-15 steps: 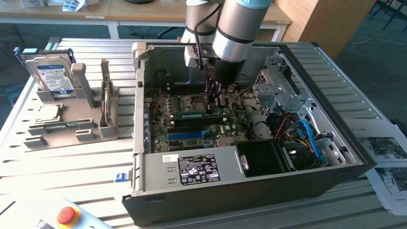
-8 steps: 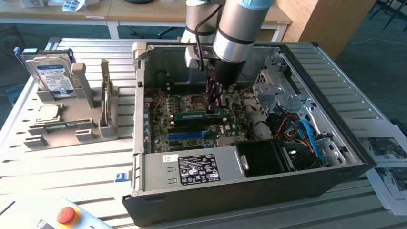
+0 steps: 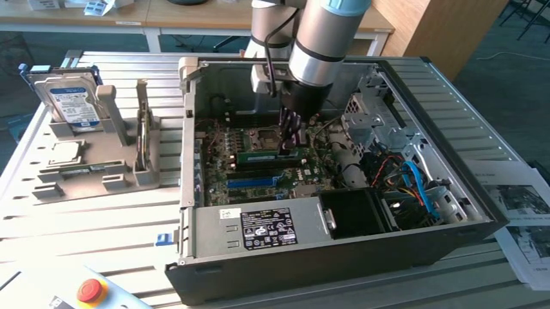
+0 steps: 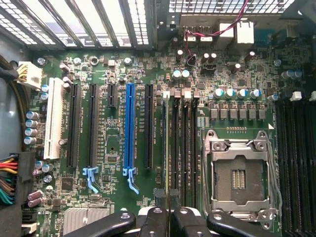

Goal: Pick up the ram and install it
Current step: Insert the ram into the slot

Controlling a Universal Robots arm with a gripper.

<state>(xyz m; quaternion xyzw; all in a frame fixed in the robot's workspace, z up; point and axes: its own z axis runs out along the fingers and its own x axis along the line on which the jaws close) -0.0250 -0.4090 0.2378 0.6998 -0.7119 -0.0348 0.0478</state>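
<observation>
The ram is a thin green stick held on edge down among the motherboard's memory slots, beside the empty processor socket. My gripper reaches down into the open computer case and is shut on the ram's upper edge. In the wrist view the ram shows edge-on as a narrow line running away from the gripper, lined up with the slot nearest the long black expansion slots. Whether it is fully seated I cannot tell.
A grey holder at the exterior view's left carries a blue-labelled hard drive and a square silver processor chip. The power supply, drive cage and blue cables crowd the case. A red stop button sits in front.
</observation>
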